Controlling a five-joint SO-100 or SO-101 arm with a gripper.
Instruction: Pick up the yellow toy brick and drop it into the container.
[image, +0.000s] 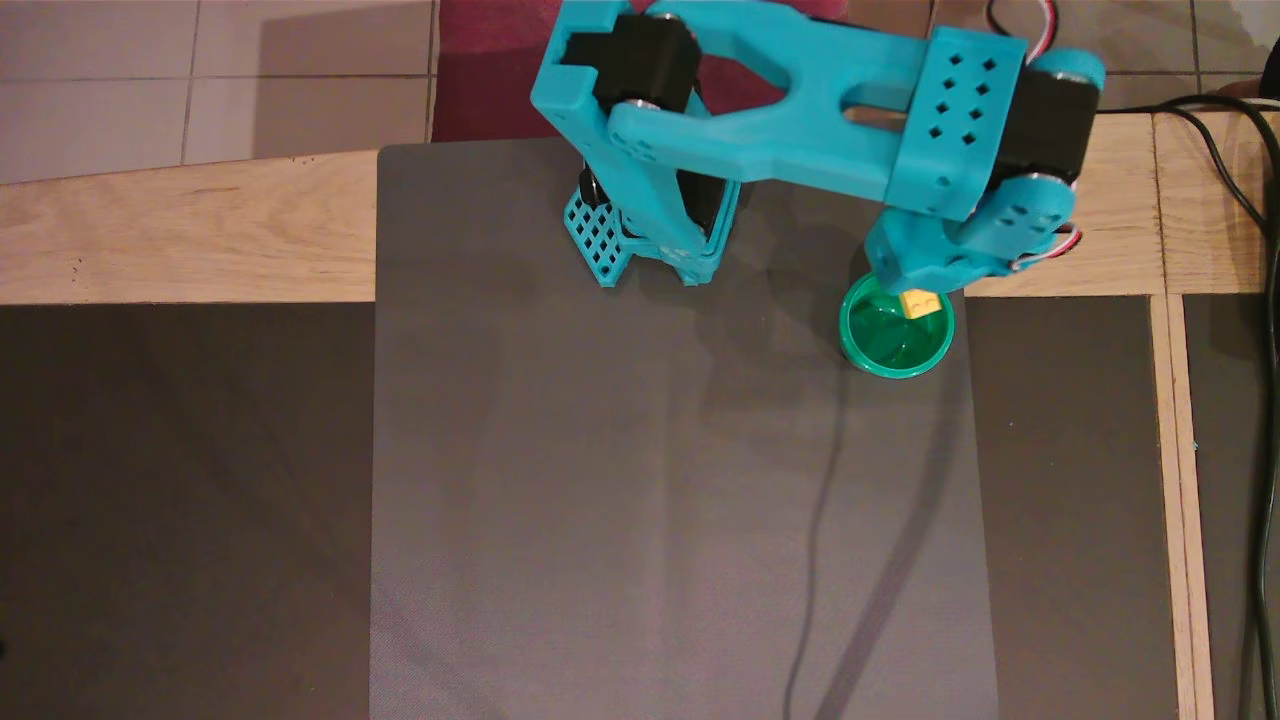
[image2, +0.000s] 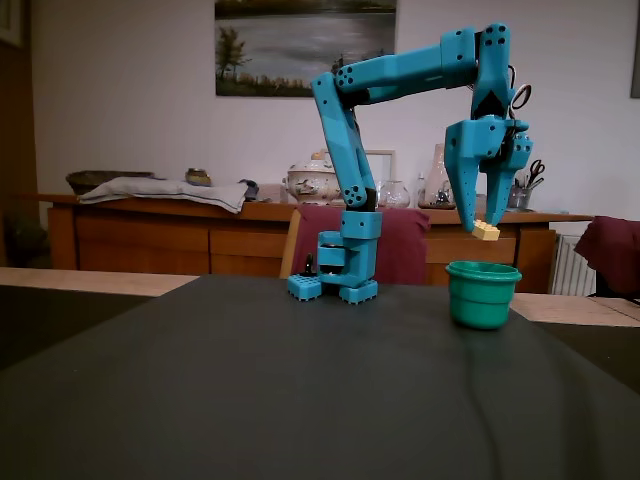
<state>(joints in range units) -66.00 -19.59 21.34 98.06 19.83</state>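
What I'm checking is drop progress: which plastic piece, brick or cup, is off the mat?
The yellow toy brick, gripped by the end effector above the green cup; the cup alone stands on the grey mat.

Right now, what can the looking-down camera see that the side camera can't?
Only the overhead view shows the glossy inside of the green cup and the brick over its far edge. Only the fixed view shows the yellow brick hanging in the air above the cup's rim, and the room behind: sideboard and painting. Both show the blue arm and its gripper pinching the brick over the cup.
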